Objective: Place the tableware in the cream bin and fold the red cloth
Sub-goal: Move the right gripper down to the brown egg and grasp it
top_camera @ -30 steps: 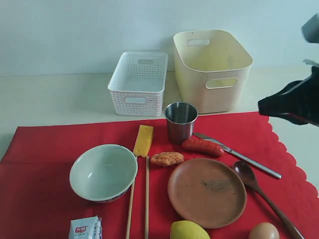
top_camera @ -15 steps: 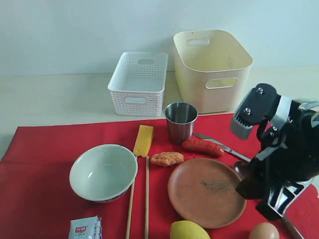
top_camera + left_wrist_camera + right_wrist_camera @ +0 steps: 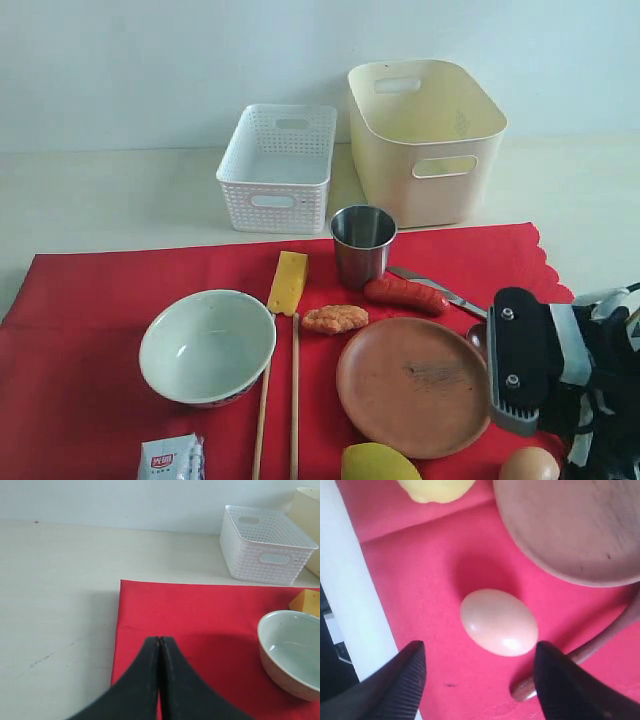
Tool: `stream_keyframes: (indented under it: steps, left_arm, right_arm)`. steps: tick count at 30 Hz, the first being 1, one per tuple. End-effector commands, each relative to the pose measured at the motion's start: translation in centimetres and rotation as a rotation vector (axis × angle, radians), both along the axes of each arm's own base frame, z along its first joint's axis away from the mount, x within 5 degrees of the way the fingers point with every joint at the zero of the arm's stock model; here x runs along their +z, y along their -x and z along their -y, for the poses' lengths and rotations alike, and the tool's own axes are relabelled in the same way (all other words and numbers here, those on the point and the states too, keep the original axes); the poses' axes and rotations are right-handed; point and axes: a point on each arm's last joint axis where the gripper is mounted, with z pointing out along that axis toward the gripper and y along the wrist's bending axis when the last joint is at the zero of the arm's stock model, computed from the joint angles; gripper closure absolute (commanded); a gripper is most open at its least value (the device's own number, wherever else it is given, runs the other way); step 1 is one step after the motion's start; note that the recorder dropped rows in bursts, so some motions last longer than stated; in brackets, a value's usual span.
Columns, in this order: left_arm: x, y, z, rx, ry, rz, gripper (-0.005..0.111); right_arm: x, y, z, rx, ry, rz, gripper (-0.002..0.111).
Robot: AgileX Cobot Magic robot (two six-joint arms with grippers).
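Currently on step one, clearing tableware; nothing shows inside the smooth cream-yellow plastic bin [image 3: 385, 175], upper right of centre in the exterior view. Right gripper [image 3: 479, 650]: jaws spread, low at lower right, straddling a pale brown egg [image 3: 499, 622], which is not tableware. Dark wooden spoon [image 3: 610, 630] lies just beside it, by the round brown plate [image 3: 415, 385] on the bright red cloth [image 3: 90, 340]. Left gripper [image 3: 159, 641]: jaws pressed together above the cloth's edge. Next move probably lowers the jaws around the egg before closing.

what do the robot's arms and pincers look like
The left pincer has two smooth black tapering fingers. The right pincer has black fingers with ribbed pads. In the exterior view its black body carries a grey slab with two round bolts, and pale cables.
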Motion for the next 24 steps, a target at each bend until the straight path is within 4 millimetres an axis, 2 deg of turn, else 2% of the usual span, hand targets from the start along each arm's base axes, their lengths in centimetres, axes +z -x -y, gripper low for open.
stream_keyframes:
  steps: [1, 7, 24]
  left_arm:
    - [0.0, 0.0, 0.0, 0.002, 0.002, 0.011, 0.107]
    - [0.0, 0.0, 0.0, 0.002, 0.002, 0.011, 0.107]
    - [0.0, 0.0, 0.0, 0.002, 0.002, 0.011, 0.107]
  right_arm:
    - [-0.1, 0.4, -0.4, 0.087, 0.014, 0.008, 0.047]
    - [-1.3, 0.5, 0.0, 0.106, 0.054, 0.006, 0.047]
    - [-5.4, -1.2, -0.7, 0.168, 0.124, -0.068, 0.047]
